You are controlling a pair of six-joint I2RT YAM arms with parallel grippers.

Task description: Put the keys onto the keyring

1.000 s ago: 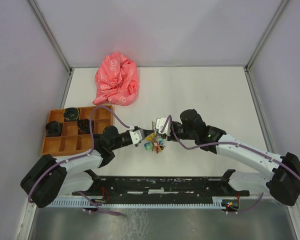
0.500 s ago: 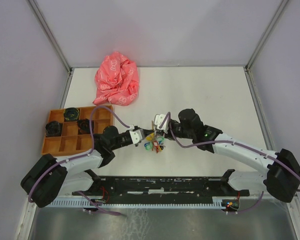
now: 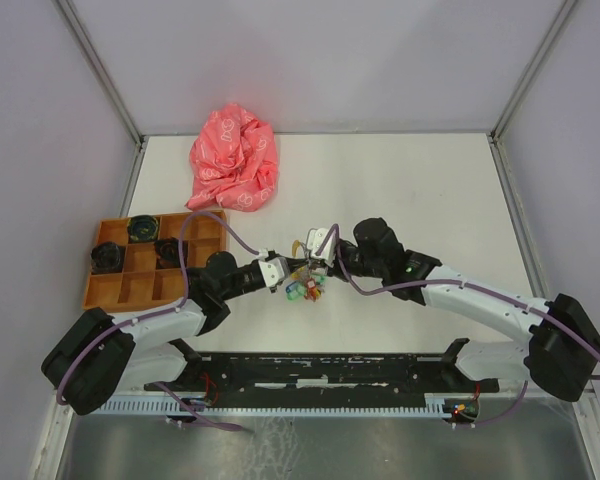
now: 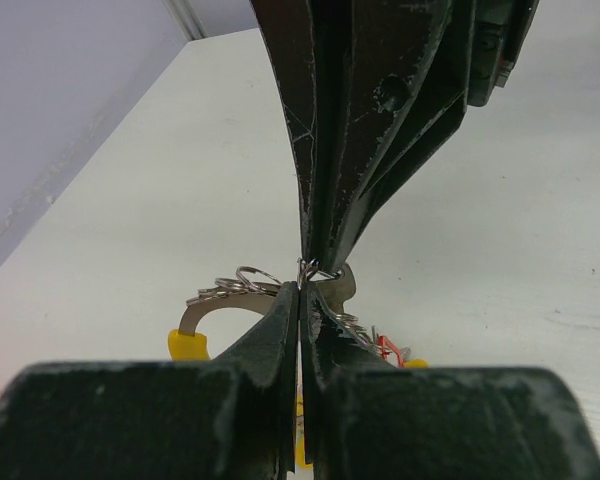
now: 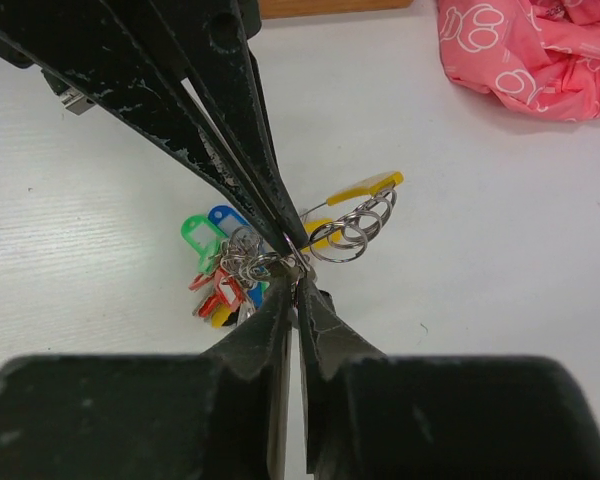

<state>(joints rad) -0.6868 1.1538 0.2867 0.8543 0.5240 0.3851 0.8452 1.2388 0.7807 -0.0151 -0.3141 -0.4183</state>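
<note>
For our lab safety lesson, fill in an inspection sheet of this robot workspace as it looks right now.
Surface: white table, flat.
Job's things: silver metal keyring bunch with green, blue, red, yellow plastic tags, between the arms.
Clutter: crumpled pink cloth; orange compartment tray holding black parts.
Grippers: left gripper and right gripper both pinched shut on the bunch's rings.
Cables: purple cables along both arms.
Surroundings: pale grey walls.

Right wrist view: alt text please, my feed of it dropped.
The right gripper from below and the left gripper from above left both pinch a bunch of silver metal rings with green, blue, red and yellow plastic tags, against the white table. Crumpled pink cloth at top right.
</note>
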